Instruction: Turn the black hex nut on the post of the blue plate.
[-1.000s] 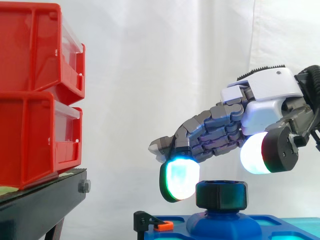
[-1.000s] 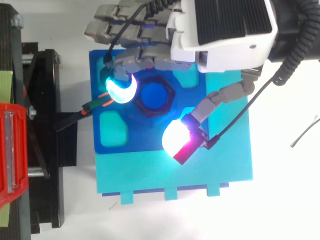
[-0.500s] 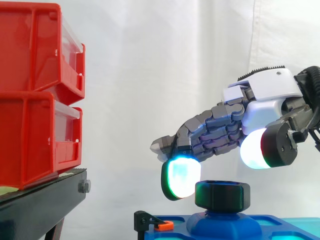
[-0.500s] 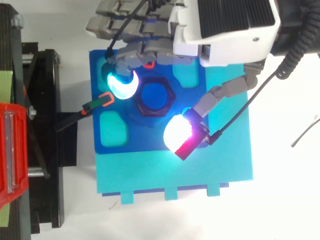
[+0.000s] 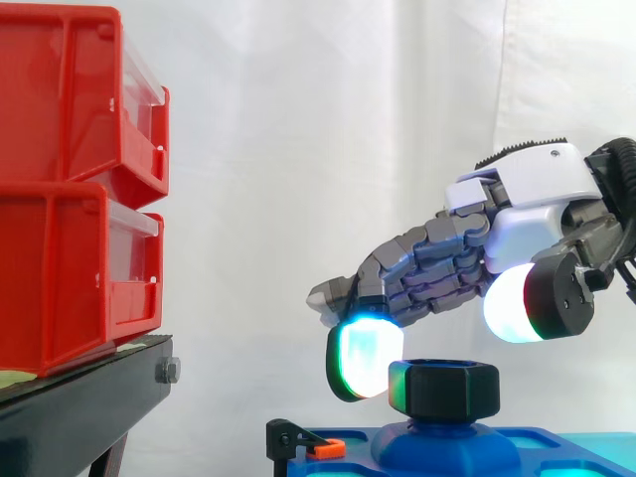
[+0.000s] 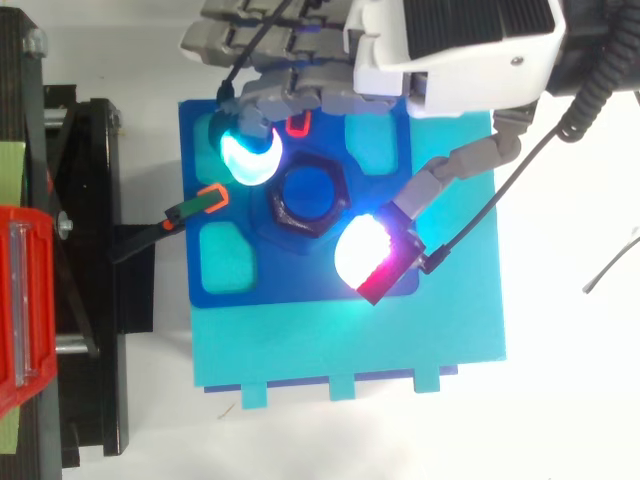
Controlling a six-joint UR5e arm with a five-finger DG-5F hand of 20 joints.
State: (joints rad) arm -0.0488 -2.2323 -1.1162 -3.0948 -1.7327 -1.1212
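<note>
Black hex nut [image 5: 443,389] sits on the blue post [image 6: 308,193] at the middle of the blue plate [image 6: 300,278], directly below the hand [image 5: 452,260] and between its two lit pads. The hand reaches over the plate with its fingers gently bent and spread wide across the nut, gripping nothing. The cyan fingertip [image 5: 363,360] hangs at nut height, just beside the nut's far-left corner as seen from above; whether it touches cannot be told. The white thumb pad [image 5: 515,304] stands on the nut's opposite side and, in the side view, above its top face and apart from it. An orange-tipped black clip [image 6: 205,203] lies at the plate's edge beyond the fingertip. A lighter turquoise board [image 6: 350,340] lies under the plate. Well beyond the fingertips stand stacked red bins [image 5: 70,179] on a black stand [image 5: 79,409]
</note>
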